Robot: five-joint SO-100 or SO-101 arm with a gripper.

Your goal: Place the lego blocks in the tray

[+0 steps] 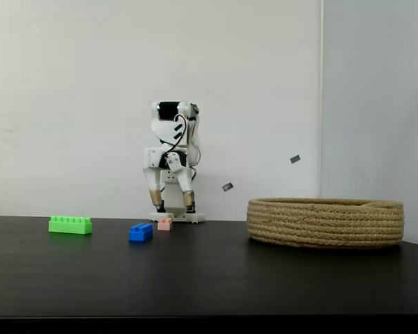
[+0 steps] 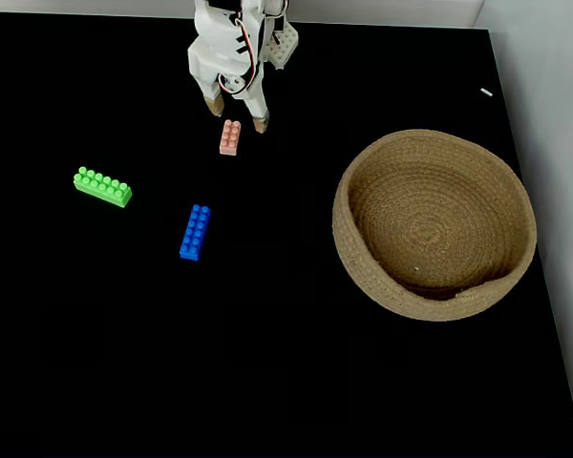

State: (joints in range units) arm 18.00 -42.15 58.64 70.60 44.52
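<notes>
Nothing done yet: green brick [image 2: 102,187], blue brick [image 2: 195,232] and pink brick [image 2: 230,137] all lie on the worktop, tray [image 2: 363,277] empty, jaws apart above the pink one

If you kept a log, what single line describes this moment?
gripper: open, empty, above pink brick | green brick, blue brick: on table | tray: empty

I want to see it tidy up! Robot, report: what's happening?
Pincer open, empty, above the pink brick. Green brick and blue brick on table. Tray empty. Path clear.
</notes>
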